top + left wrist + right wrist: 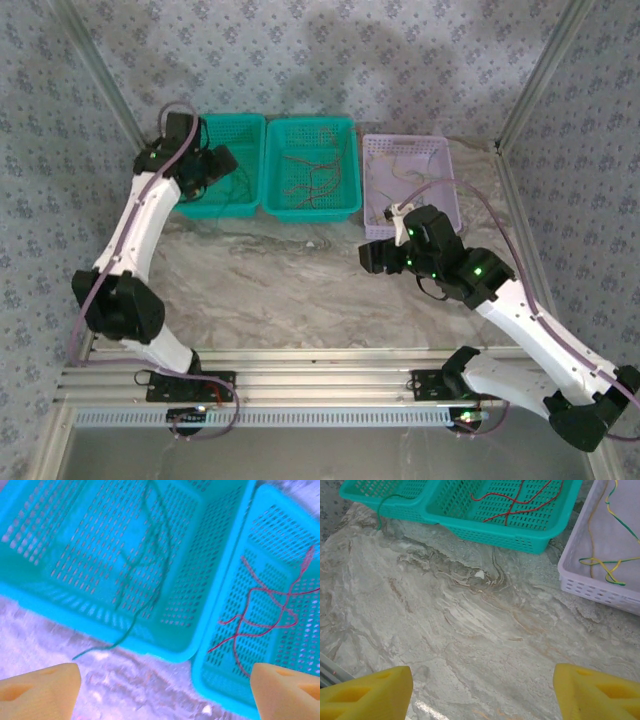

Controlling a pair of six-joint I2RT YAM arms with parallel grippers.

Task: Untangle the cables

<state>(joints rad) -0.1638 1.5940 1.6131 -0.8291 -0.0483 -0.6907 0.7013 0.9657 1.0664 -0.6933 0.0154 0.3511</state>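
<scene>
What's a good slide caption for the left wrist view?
Open left gripper above a green cable trailing over the teal basket rim.

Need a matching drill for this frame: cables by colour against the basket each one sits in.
Things:
1. green cable
2. red cables
3. yellow cables

Places:
A. purple basket
B. left teal basket, one end trailing over the near rim
C. middle teal basket

Pairs: 1-B, 2-C, 3-A
</scene>
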